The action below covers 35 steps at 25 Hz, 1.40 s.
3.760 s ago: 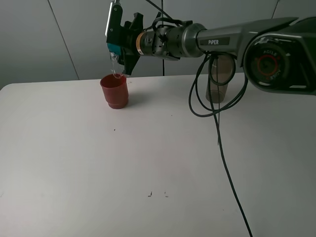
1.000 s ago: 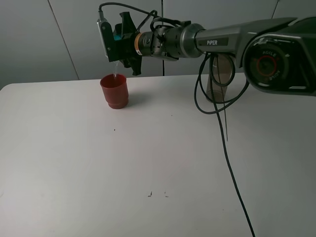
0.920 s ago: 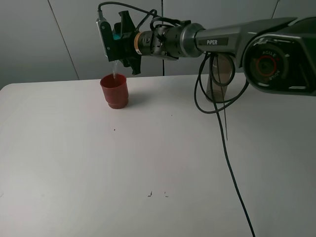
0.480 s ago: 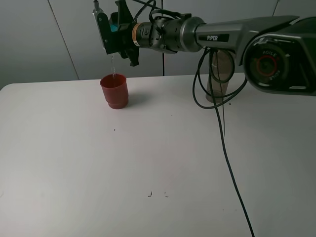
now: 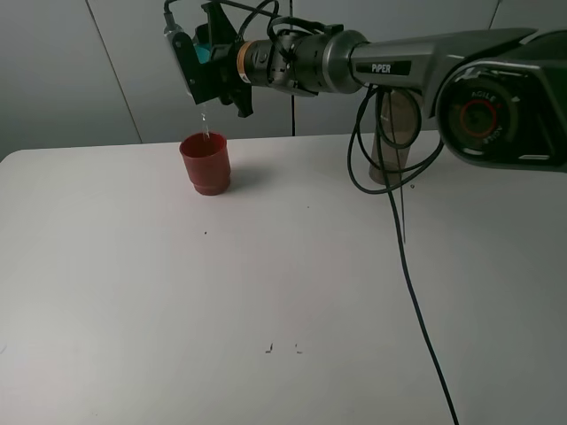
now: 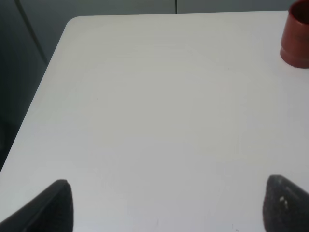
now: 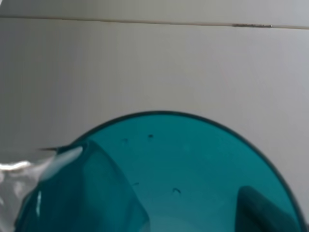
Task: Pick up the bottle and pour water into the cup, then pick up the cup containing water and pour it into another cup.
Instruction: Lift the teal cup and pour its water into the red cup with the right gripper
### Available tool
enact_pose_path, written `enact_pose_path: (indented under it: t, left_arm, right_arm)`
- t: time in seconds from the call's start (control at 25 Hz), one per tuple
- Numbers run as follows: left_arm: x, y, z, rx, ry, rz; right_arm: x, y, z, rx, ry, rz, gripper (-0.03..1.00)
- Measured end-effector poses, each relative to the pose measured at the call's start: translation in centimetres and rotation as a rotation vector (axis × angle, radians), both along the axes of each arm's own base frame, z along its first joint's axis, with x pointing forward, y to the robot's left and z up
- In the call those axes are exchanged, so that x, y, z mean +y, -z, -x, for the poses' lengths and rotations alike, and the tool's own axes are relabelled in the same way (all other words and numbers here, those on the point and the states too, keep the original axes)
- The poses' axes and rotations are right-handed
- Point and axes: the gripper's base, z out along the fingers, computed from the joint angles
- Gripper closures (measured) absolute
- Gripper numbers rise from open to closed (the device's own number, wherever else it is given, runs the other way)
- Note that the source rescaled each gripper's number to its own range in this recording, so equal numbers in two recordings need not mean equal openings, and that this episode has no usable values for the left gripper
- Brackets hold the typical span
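right end effector (image 5: 197, 55) gripping teal cup (image 7: 164, 179), above red cup (image 5: 205, 163)

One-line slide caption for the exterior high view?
Right gripper tips the teal cup above the red cup, water trickling down; the bottle stands behind the arm.

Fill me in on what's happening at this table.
The right gripper holds the teal cup tipped above the red cup at the back of the table, and a thin trickle of water falls from it into the red cup. The bottle stands upright further right, behind the arm. The left gripper hangs open over bare table, holding nothing.
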Motion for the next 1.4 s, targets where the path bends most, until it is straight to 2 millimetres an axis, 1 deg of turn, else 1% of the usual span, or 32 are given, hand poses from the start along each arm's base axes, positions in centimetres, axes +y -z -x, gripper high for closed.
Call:
enact_pose_path:
  t: [0.64,1.12,1.4]
  left_arm:
    - [0.0,0.0,0.0,0.0,0.0,0.0]
    - [0.0,0.0,0.0,0.0,0.0,0.0]
    - [0.0,0.0,0.0,0.0,0.0,0.0]
  right_arm:
    - [0.03,-0.02,0.02,-0.111,-0.049,0.126,0.91]
    - [0.23,-0.16,0.14,-0.19,-0.1,0.187,0.91]
    - [0.25,-0.18,0.16,-0.205,-0.108,0.2,0.91]
